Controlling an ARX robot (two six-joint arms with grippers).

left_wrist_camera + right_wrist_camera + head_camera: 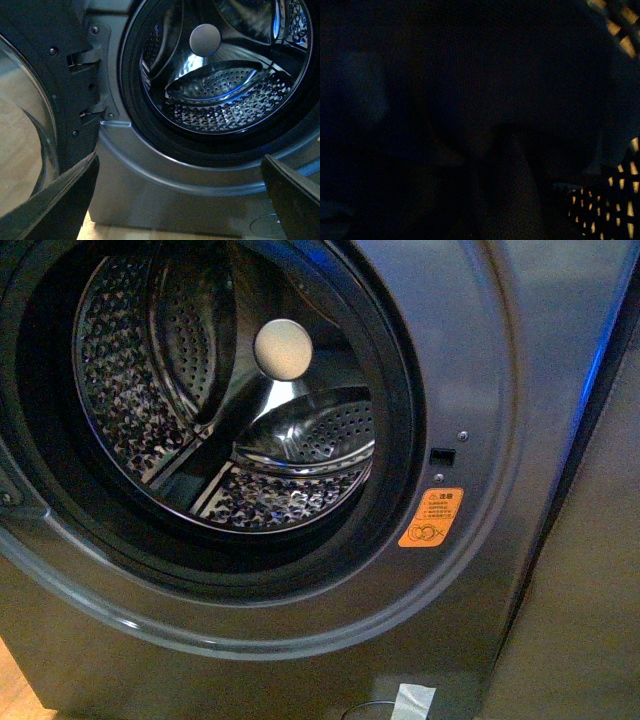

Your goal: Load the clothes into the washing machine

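Note:
The washing machine (470,570) is grey, with its round porthole open and its perforated steel drum (290,500) holding nothing I can see. An orange sticker (431,517) sits right of the porthole. Neither arm shows in the front view. My left gripper (182,200) is open and empty, its dark fingers (60,205) spread wide before the machine's lower front, just below the drum mouth (225,115). The right wrist view is very dark. Navy-blue clothes (485,90) fill it, and my right gripper is shut on them with its fingers hidden in the fabric.
The machine's door (35,100) stands swung open on its hinge (90,60), beside my left gripper. A dark perforated wall (607,210) with light showing through its holes lies next to the clothes. Light wooden floor (15,690) shows below the machine.

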